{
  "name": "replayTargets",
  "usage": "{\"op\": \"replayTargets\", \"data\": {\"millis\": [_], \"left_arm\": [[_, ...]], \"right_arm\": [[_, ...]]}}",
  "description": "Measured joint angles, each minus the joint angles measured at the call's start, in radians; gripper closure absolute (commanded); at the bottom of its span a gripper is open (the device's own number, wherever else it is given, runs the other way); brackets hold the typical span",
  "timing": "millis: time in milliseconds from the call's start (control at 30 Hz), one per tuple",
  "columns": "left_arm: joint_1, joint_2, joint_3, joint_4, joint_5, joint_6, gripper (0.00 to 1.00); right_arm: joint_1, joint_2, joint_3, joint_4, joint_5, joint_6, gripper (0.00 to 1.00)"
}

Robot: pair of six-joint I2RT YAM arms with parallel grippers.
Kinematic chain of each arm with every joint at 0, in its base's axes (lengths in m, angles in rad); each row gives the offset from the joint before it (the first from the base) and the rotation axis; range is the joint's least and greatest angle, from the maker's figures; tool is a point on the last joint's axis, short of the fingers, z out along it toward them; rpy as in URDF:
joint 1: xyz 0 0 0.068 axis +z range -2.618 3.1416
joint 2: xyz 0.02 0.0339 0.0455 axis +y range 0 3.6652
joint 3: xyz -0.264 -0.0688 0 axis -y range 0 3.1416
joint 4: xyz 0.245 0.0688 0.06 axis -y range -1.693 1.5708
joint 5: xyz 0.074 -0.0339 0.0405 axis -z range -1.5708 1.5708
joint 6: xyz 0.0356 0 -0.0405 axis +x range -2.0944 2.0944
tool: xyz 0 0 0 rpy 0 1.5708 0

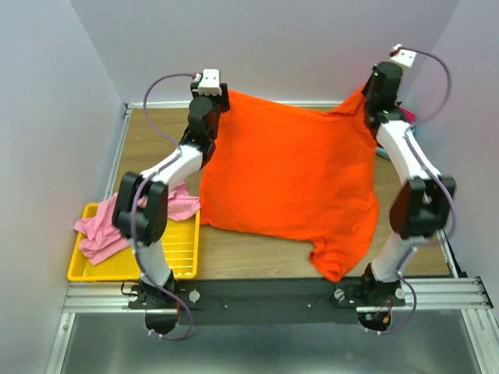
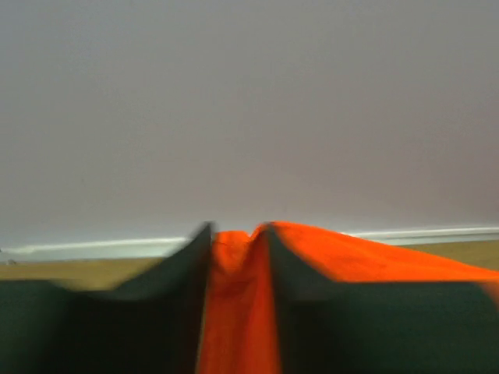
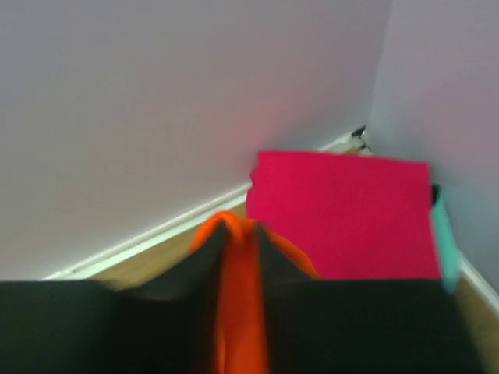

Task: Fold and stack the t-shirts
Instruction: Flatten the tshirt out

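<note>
Above table (image 1: 156,140): L tool (image 2: 238,245) releases, R tool (image 3: 238,238) pinches orange shirt (image 1: 288,167) corners.

A yellow plastic mesh tray (image 1: 181,248) sits at the near left corner of the brown wooden table (image 1: 156,140), just beside a ribbed aluminium rail (image 1: 93,298) along the near edge. Pale lilac walls (image 1: 273,47) enclose the table on three sides.

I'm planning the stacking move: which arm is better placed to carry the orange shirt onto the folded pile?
Right, probably. The right gripper, shut on the orange shirt, is just in front of the folded pile; the left gripper is releasing its other corner, farther away.
</note>
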Motion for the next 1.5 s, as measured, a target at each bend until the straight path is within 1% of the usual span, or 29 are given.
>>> {"op": "replayTargets", "data": {"millis": [33, 67, 100, 133, 233, 333, 400, 467, 533, 567, 600, 633, 733, 800, 867, 967, 1233, 1400, 1500], "left_arm": [[0.011, 0.074, 0.056, -0.015, -0.003, -0.005, 0.02], [0.021, 0.162, 0.139, -0.049, -0.006, -0.005, 0.02], [0.026, 0.202, 0.179, -0.066, -0.008, -0.005, 0.02], [0.031, 0.248, 0.226, -0.083, -0.008, -0.002, 0.02], [0.027, 0.275, 0.261, -0.124, -0.011, -0.002, 0.02], [0.006, 0.229, 0.246, -0.127, -0.010, -0.006, 0.02], [-0.011, 0.168, 0.194, -0.125, -0.006, -0.013, 0.02], [-0.030, 0.094, 0.126, -0.119, 0.000, -0.027, 0.02], [-0.045, 0.024, 0.051, -0.108, 0.014, -0.051, 0.02], [-0.051, 0.001, 0.022, -0.106, 0.019, -0.060, 0.03], [-0.056, -0.023, -0.014, -0.102, 0.034, -0.077, 0.03], [-0.061, -0.044, -0.047, -0.100, 0.042, -0.091, 0.03], [-0.061, -0.079, -0.145, -0.100, 0.062, -0.141, 0.03], [-0.061, -0.081, -0.185, -0.112, 0.067, -0.167, 0.03], [-0.060, -0.080, -0.216, -0.136, 0.074, -0.192, 0.04], [-0.060, -0.064, -0.230, -0.167, 0.093, -0.230, 0.05], [-0.069, 0.053, -0.226, -0.222, 0.118, -0.270, 0.05], [-0.071, 0.140, -0.193, -0.277, 0.127, -0.286, 0.04], [-0.071, 0.195, -0.126, -0.321, 0.137, -0.298, 0.05]], "right_arm": [[-0.001, 0.095, 0.050, 0.008, 0.000, 0.002, 0.15], [-0.002, 0.163, 0.094, 0.009, 0.000, 0.000, 0.04], [-0.003, 0.215, 0.122, 0.008, -0.002, -0.005, 0.01], [-0.003, 0.266, 0.147, 0.005, -0.006, -0.002, 0.00], [-0.004, 0.302, 0.147, -0.030, -0.021, 0.010, 0.00], [-0.004, 0.244, 0.088, -0.018, -0.039, 0.025, 0.00], [-0.004, 0.158, 0.010, -0.012, -0.061, 0.040, 0.00], [-0.004, 0.019, -0.132, -0.010, -0.095, 0.066, 0.00], [-0.004, -0.045, -0.188, 0.003, -0.119, 0.090, 0.00], [-0.004, -0.111, -0.262, 0.007, -0.135, 0.116, 0.00], [-0.004, -0.140, -0.290, 0.006, -0.146, 0.128, 0.00], [-0.004, -0.192, -0.353, 0.010, -0.164, 0.150, 0.00], [-0.004, -0.272, -0.477, 0.000, -0.197, 0.193, 0.00], [-0.003, -0.292, -0.541, 0.000, -0.211, 0.222, 0.00], [0.003, -0.291, -0.595, -0.006, -0.224, 0.241, 0.00], [0.017, -0.249, -0.631, -0.031, -0.235, 0.256, 0.00], [0.065, -0.129, -0.657, -0.060, -0.255, 0.278, 0.00], [0.071, -0.050, -0.641, -0.083, -0.269, 0.294, 0.00], [0.071, -0.017, -0.616, -0.090, -0.285, 0.307, 0.00]]}}
